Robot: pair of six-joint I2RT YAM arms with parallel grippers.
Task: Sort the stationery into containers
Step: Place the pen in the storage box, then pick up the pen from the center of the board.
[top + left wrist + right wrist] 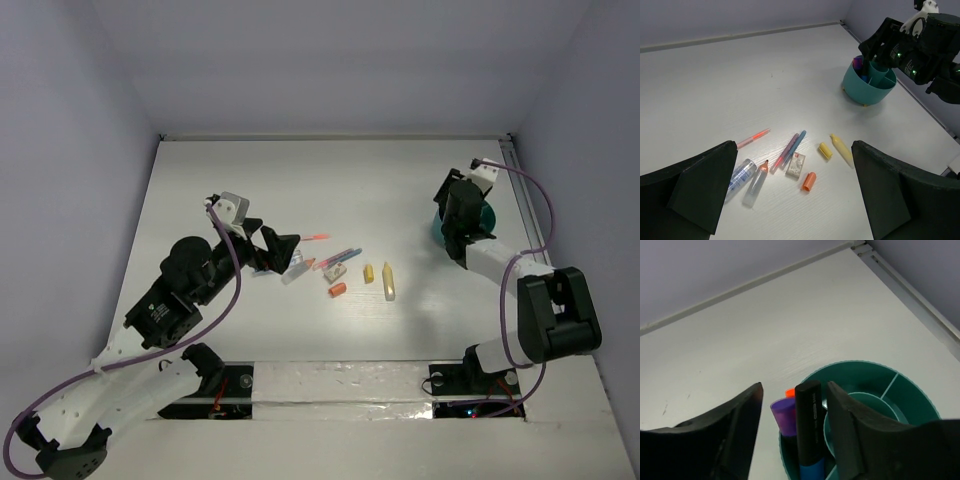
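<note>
Looking first at the near side of the white table, you have your left gripper hanging over the loose stationery. Its fingers are spread wide with nothing between them.

In the left wrist view, these pieces lie flat on the table below it:
- **Nearest, on the left:** a clear-barrelled blue-white pen lies just beside a clear-barrelled orange-tipped highlighter.
- **To their right:** a short orange stub lies alone, with a small white rectangular eraser close behind it.
- **Behind the eraser:** a slim purple marker and a slim blue pen lie side by side, touching or nearly so.
- **Further right:** a short yellow marker sits beside a longer pale yellow marker, the two apart.
- **Beyond these, to the left:** a thin pink pen lies on its own.

Far off to the right stands the round teal plastic organiser with inner dividers, well apart from the loose pieces. Your right gripper is over it with its fingers parted. They stand on either side of a black-capped blue marker that is upright in an outer compartment. A gap shows on one side of the marker, so the gripper is not clamped on it. A purple-capped marker and an orange tip share that compartment.
</note>
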